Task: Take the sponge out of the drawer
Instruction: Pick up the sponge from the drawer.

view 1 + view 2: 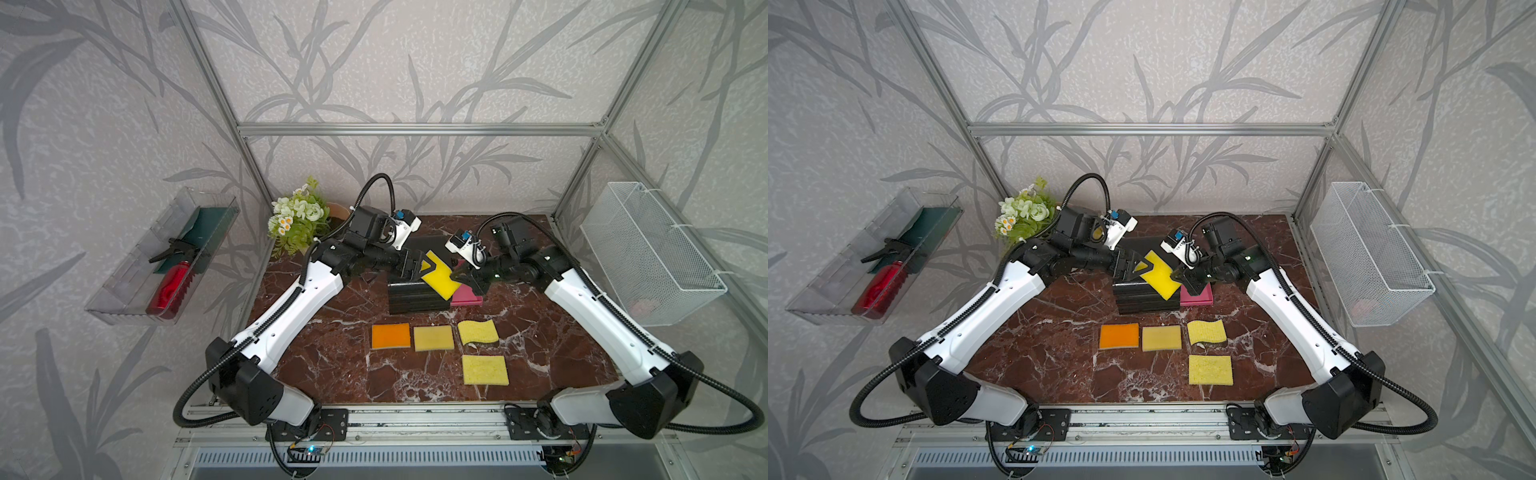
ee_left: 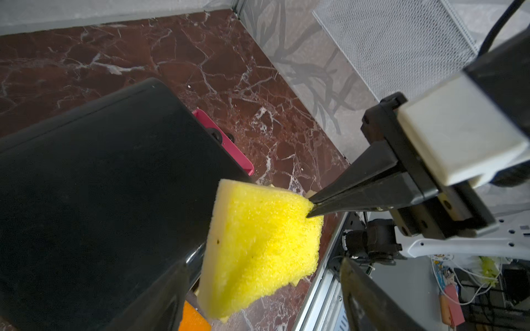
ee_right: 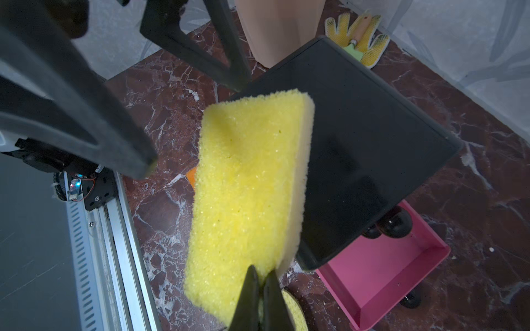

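One bright yellow sponge, rectangular, with a coarse yellow face and a paler layer along its side, hangs tilted in the air above the black cabinet. It is clear of the pink drawer, which stands pulled out at the cabinet's side. The right gripper has its jaws clamped on one corner of the sponge. The left gripper has its jaws apart, one on each side of the sponge's free end; whether they touch it cannot be told. The sponge's long edge overhangs the cabinet top. A strip of open counter lies between the cabinet front and four flat sponges nearer the arm bases: orange sponge, tan sponge, wavy sponge and pale square sponge.
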`<state>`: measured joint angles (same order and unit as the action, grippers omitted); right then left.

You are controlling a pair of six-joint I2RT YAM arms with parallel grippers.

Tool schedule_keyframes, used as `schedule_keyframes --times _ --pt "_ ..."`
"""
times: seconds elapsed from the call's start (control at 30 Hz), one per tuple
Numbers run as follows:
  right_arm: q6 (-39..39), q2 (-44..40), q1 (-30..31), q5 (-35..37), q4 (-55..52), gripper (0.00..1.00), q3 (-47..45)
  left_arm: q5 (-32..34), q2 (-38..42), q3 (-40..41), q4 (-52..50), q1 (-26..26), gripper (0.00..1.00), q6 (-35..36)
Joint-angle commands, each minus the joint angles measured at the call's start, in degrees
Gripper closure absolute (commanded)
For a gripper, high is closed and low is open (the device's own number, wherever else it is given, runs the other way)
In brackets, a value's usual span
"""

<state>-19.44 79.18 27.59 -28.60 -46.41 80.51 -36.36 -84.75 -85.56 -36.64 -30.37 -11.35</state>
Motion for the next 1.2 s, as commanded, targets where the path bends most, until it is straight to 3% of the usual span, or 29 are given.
schedule_keyframes --times 0.0,0.2,0.5,0.6,0.7,0.83,1.1,1.17 --pt "-2.88 -0.89 0.14 -2.58 -2.41 1.0 1.73 -1.34 0.43 -0.87 -2.9 -0.08 0.24 3.39" --pt "-3.48 -0.02 0.17 -3.65 -2.91 1.0 2.69 0.74 -0.14 -0.83 -4.39 -0.61 0.31 4.92" --pt "-4.06 2.24 0.64 -4.52 -4.53 1.0 4.87 3.06 -0.68 -1.19 -4.92 -0.91 0.53 5.64" --pt "-4.46 2.9 0.88 -4.36 -5.17 1.0 5.57 4.63 -0.79 -1.28 -5.29 -1.08 0.54 5.78" --pt "-4.53 3.26 1.06 -4.32 -5.36 1.0 5.95 5.59 -1.05 -1.35 -5.57 -1.17 0.68 6.05" --pt "-4.25 3.53 1.14 -4.52 -5.26 1.0 6.49 6.73 -1.34 -1.51 -5.89 -1.18 1.0 5.73" --pt "-2.39 3.09 1.18 -6.0 -2.44 1.0 5.97 6.99 0.42 0.67 -3.34 -1.52 1.0 3.68" --pt "-0.16 2.77 1.21 -4.11 -0.24 0.86 5.43 7.24 1.77 1.8 -1.67 -1.51 1.0 2.29"
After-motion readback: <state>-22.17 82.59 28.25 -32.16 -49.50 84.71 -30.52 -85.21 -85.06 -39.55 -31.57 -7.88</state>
